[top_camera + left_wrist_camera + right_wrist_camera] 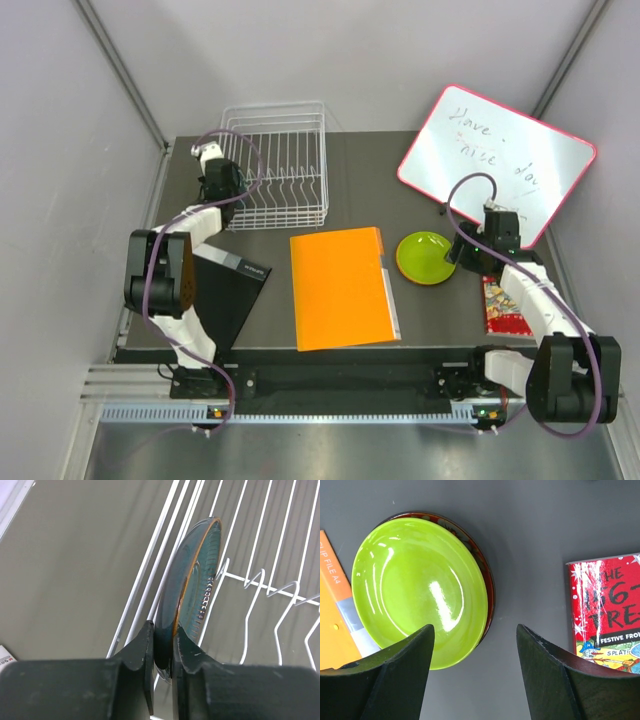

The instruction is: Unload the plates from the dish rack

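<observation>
Whiteboard (497, 160), handwritten: I read "Have", "nice", "day". A small word after "Have" is too faint for me

Orange folder (331, 587), print along its edge: "LIP FILE A4", the start cut off at the edge of the right wrist view

Red book (606, 611), cover: big letters "HE", "6-", "TRE", all cropped. Dark band reads "FESTIVE FRO", with "SPLAT" under it

Black book (232, 290): one small white line of print, too small for me to read from the top view

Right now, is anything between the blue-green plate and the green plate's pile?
The left claw pinches the teal plate, so nothing sits between those. Wires of the dish rack stand around the plate, so it likely must go up first. Beyond, only the flat orange folder lies near the way to the green plate.
</observation>
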Controlling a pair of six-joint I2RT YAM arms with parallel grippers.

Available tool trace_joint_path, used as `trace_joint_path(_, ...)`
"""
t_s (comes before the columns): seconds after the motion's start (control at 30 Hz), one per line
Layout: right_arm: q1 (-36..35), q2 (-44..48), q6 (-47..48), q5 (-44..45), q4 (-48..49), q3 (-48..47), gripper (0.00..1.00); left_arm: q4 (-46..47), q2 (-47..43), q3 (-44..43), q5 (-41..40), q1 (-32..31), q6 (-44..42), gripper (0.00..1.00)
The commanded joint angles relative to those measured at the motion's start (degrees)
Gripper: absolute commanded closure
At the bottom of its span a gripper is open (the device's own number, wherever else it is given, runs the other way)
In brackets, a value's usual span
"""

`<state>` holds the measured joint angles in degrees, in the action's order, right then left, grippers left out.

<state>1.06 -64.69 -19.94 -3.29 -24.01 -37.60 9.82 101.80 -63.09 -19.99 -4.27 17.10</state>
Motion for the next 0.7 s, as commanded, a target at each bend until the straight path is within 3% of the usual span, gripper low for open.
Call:
trace_joint_path(0.0,0.26,0.17,0.70,0.38,2.56,-1.86,0.33,5.29,0.94,-0.72,2.32,0.23,3.64,1.00)
trace_joint_path(0.13,0.26,0.79,0.43,1.00,2.13,-1.07,0.33,5.29,0.16,0.07,1.27,0.06,2.50,1.00)
trace_joint_path(0.67,0.26,5.71,-0.97,0.13,0.37,-0.89,0.33,10.48,-15.39,5.69,-16.31,-6.97,-7.78,1.00)
